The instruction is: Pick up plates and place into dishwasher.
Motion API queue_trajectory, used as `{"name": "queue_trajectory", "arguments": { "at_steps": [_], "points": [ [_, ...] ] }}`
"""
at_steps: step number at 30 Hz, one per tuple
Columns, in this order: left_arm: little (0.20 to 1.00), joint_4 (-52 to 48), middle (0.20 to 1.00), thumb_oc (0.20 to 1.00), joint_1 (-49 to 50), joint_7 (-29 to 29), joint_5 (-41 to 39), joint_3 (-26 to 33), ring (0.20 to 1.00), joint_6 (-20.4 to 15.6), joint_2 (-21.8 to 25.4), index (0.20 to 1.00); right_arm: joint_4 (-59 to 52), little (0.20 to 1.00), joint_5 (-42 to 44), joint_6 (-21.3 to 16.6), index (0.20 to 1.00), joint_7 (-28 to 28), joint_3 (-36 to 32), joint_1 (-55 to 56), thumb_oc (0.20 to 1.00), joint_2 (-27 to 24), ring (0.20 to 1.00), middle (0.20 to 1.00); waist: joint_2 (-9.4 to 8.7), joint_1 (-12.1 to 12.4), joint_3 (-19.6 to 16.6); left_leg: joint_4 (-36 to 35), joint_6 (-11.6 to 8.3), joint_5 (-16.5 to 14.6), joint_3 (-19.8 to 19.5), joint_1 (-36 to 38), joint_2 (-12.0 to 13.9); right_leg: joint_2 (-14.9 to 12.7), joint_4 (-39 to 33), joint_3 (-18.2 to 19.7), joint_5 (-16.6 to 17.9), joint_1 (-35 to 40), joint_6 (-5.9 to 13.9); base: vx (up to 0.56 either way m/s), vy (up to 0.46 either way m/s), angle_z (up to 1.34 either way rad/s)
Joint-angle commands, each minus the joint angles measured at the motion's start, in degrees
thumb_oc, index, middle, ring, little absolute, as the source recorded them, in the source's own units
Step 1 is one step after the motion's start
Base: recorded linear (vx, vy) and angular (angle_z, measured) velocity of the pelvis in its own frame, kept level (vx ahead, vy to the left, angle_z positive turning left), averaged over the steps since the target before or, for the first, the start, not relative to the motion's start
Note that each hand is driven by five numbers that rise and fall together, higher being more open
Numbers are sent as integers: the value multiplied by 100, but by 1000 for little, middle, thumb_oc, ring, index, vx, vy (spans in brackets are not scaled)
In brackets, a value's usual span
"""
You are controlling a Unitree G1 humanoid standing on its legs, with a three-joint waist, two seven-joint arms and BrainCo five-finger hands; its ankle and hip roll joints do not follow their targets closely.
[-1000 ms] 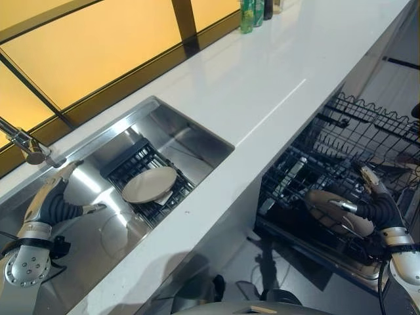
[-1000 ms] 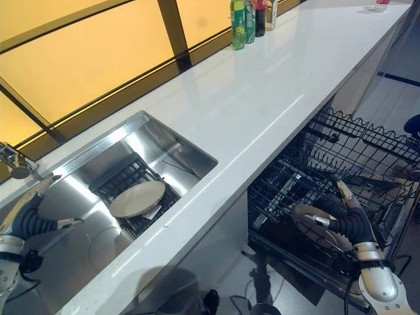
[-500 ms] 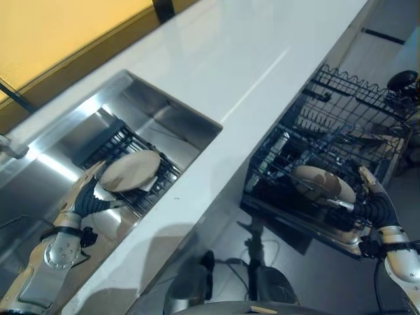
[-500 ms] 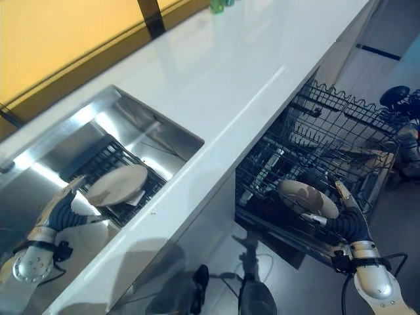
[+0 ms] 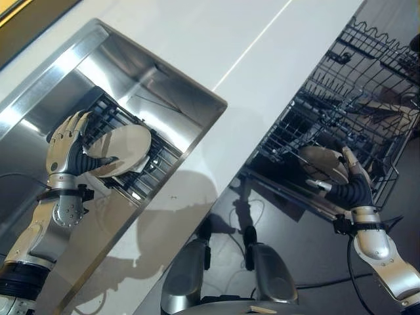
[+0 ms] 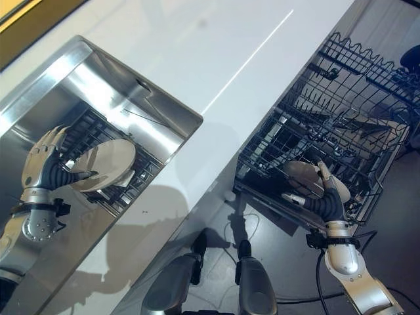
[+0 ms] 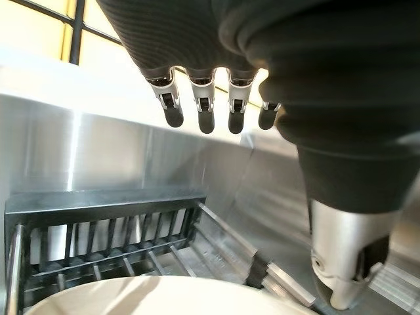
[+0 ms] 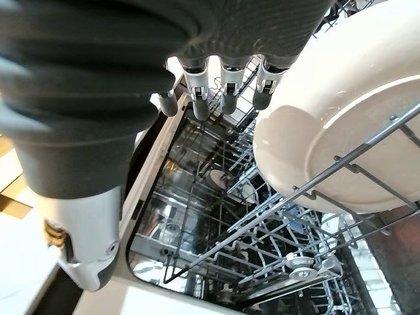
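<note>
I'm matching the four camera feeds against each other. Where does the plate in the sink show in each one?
Left eye view: plate on the dark rack in the sink, beside the left hand.
Right eye view: same plate, at left, by that hand.
Left wrist view: pale rim at the bottom edge, below the fingers.
Right wrist view: not in it; the plate there stands in the dishwasher.
Shared landmark: the rack.

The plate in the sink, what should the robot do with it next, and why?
Probably close the left robot hand on the plate in the sink. Its fingers and thumb are spread open above the plate, not yet curled tight. The plate leans on the dark sink rack, so a firm pinch should come before lifting. The other plate already stands in the dishwasher rack.
</note>
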Motion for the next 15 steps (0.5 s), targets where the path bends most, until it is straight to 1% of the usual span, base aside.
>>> {"name": "queue_trajectory", "arguments": {
  "at_steps": [1, 2, 4, 6, 8, 12, 14, 15],
  "points": [
    [1000, 236, 1000, 1000, -246, -351, 307, -135, 1000, -22, 294, 1000, -85, 1000, -266, -310, 1000, -287, 242, -246, 1000, -26, 1000, 1000, -130, 4, -186, 12, -245, 390, -38, -553, -214, -144, -422, 100, 690, -257, 938, -84, -34, -11],
    [1000, 282, 1000, 1000, -271, -506, 320, -187, 1000, -38, 285, 1000, -76, 1000, -285, -309, 1000, -318, 264, -283, 1000, -9, 1000, 1000, -147, 9, -174, 4, -243, 388, -31, -577, -204, -137, -449, 108, 696, -269, 945, -75, -41, -8],
    [1000, 328, 1000, 1000, -255, -1047, 346, -265, 1000, -169, 306, 1000, -95, 1000, -321, -291, 1000, -363, 284, -345, 1000, 19, 1000, 1000, -185, 16, -138, -22, -233, 381, -10, -619, -181, -118, -516, 134, 707, -282, 957, -73, -38, -6],
    [1000, 268, 1000, 1000, -192, -1429, 216, -301, 1000, -179, 297, 1000, -123, 1000, -335, -288, 1000, -381, 270, -373, 1000, 40, 1000, 1000, -199, 28, -110, -67, -225, 389, 5, -633, -160, -109, -599, 163, 730, -268, 967, -63, -25, -7],
    [1000, 171, 1000, 1000, -114, -1710, 23, -268, 1000, -102, 314, 1000, -165, 1000, -329, -293, 1000, -368, 233, -364, 1000, 38, 1000, 1000, -206, 44, -99, -107, -218, 391, 24, -626, -148, -106, -674, 186, 739, -235, 973, -45, -14, -7],
    [1000, 53, 1000, 1000, -68, -1725, -103, -162, 1000, 98, 407, 1000, -215, 1000, -370, -224, 1000, -345, 208, -378, 1000, 84, 1000, 1000, -188, 75, -128, -152, -214, 399, 31, -594, -152, -122, -777, 183, 741, -146, 968, -8, -1, -1],
    [1000, -24, 1000, 1000, -44, -1464, -211, -38, 1000, 307, 435, 1000, -216, 1000, -425, -131, 1000, -354, 234, -421, 1000, 145, 1000, 1000, -176, 97, -150, -184, -218, 396, 10, -545, -155, -139, -829, 167, 736, -76, 964, 0, 0, 0],
    [1000, -107, 1000, 1000, -69, -1229, -406, 177, 1000, 437, 499, 1000, -259, 1000, -468, -12, 1000, -366, 270, -435, 1000, 213, 1000, 1000, -164, 133, -179, -194, -210, 366, -8, -480, -142, -169, -859, 140, 709, 11, 954, 41, -4, 3]
  ]
}}
